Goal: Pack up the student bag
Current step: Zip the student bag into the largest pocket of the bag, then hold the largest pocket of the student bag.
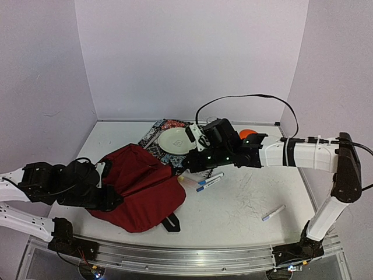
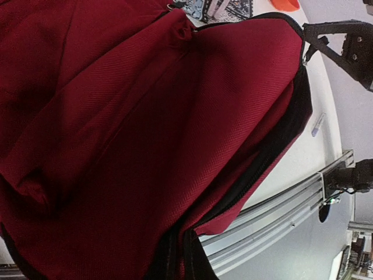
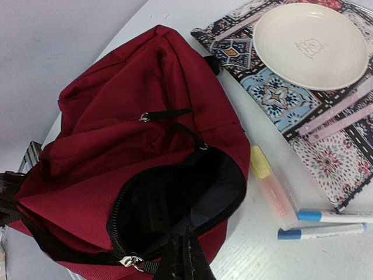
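Red student bag (image 3: 116, 134) unzipped | R gripper (image 3: 182, 256) pinching rim | L gripper (image 1: 112, 200) state unclear

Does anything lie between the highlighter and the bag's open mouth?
Nothing visible. Only bare table separates the highlighter from the open mouth of the student bag; the right pincer sits at the mouth's near rim, off that line.

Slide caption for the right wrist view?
Open student bag beside a highlighter, two markers, and a plate on a patterned mat.
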Available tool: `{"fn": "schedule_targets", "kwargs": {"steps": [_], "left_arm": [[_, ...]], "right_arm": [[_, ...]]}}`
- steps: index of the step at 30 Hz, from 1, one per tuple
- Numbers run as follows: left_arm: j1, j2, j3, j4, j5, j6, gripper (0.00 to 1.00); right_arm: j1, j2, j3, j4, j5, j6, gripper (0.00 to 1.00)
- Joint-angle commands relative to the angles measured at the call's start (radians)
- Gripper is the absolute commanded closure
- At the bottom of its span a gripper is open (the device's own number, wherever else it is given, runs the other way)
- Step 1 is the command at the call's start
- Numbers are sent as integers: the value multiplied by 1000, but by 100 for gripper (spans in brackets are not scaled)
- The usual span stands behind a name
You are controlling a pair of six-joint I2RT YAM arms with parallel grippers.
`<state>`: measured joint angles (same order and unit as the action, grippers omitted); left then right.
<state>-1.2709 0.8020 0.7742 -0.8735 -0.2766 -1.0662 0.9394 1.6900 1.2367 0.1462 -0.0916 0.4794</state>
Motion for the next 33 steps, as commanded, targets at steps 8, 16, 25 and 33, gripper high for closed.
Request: {"fn": "schedule_targets", "kwargs": {"steps": [8, 16, 25, 33], "left_arm": [[-3, 198, 211, -109, -235, 138, 43], [-2, 425, 280, 235, -215, 247, 18], [54, 754, 465, 454, -102, 384, 13], [65, 960, 555, 475, -69, 479, 13]], "right_arm": [[-44, 32, 47, 35, -10, -29, 100], [-37, 4, -28, 67, -18, -2, 100], [-48, -16, -69, 66, 1, 13, 100], [-81, -26, -91, 61, -44, 40, 100]]}}
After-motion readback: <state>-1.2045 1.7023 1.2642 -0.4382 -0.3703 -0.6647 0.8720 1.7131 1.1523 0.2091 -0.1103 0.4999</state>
